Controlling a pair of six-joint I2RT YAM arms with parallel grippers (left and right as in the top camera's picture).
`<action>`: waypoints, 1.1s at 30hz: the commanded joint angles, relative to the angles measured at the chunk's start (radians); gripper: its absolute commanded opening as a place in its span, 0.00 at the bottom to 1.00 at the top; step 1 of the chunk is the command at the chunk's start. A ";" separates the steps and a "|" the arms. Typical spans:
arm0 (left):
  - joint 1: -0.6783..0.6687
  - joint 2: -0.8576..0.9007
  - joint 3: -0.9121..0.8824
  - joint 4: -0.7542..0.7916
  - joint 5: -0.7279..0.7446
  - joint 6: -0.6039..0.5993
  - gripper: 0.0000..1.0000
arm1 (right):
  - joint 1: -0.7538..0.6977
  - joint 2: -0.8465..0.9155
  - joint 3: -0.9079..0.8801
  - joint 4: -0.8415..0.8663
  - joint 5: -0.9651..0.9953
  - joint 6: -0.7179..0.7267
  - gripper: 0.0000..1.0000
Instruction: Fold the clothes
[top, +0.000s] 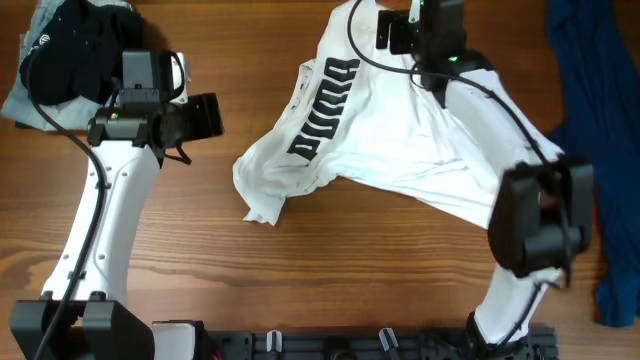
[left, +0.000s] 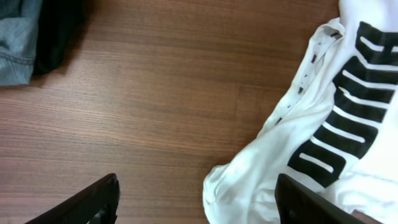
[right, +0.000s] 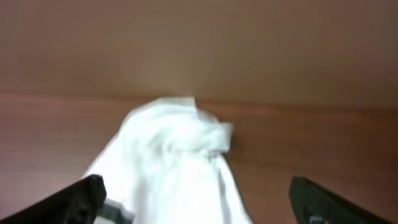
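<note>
The white T-shirt (top: 400, 140) lies crumpled across the middle of the table, with its black block lettering (top: 325, 105) on the left part. My left gripper (top: 205, 115) is open and empty, left of the shirt and apart from it. In the left wrist view, the shirt (left: 273, 174) fills the right side, and its edge lies between the wide-apart fingers (left: 196, 186). My right gripper (top: 395, 30) is open at the shirt's far end. In the right wrist view, a bunched white fold (right: 174, 155) lies between its spread fingers (right: 196, 186), which are not closed on it.
A pile of black and pale grey-blue garments (top: 70, 50) sits at the far left corner and also shows in the left wrist view (left: 18, 37). A dark blue garment (top: 590, 100) runs down the right edge. A black rail (top: 350, 345) lines the front edge.
</note>
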 joint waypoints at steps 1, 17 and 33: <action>-0.006 -0.019 0.012 -0.127 0.025 -0.036 0.81 | -0.001 -0.299 0.013 -0.253 -0.141 0.016 1.00; -0.202 0.005 -0.436 0.119 0.156 -0.224 0.68 | -0.001 -0.445 -0.045 -0.741 -0.140 0.047 0.99; -0.205 0.045 -0.558 0.348 0.024 -0.360 0.35 | -0.001 -0.428 -0.045 -0.730 -0.140 0.047 1.00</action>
